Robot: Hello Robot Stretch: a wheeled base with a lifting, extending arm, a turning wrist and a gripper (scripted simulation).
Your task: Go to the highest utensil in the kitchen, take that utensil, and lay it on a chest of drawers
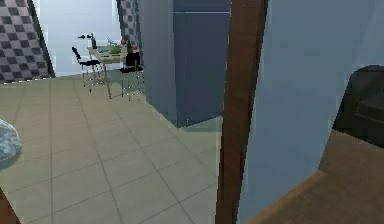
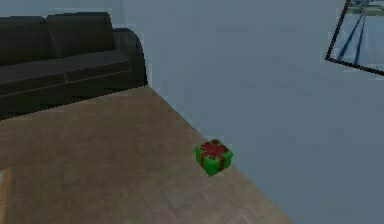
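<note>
Far off in the forward view's upper left, a small dining table (image 1: 112,58) stands on the tiled floor with small coloured items on top, too small to name. Two black chairs (image 1: 88,66) (image 1: 132,72) stand at it. No shape here can be told as a utensil or a chest of drawers.
A blue-grey wall block (image 1: 190,55) rises mid-view, and a brown door frame (image 1: 238,120) with a blue wall (image 1: 305,90) stands close on the right. A dark sofa (image 2: 65,55) sits on wood floor. A green gift box with red ribbon (image 2: 214,157) lies by the wall. A framed picture (image 2: 360,40) hangs upper right.
</note>
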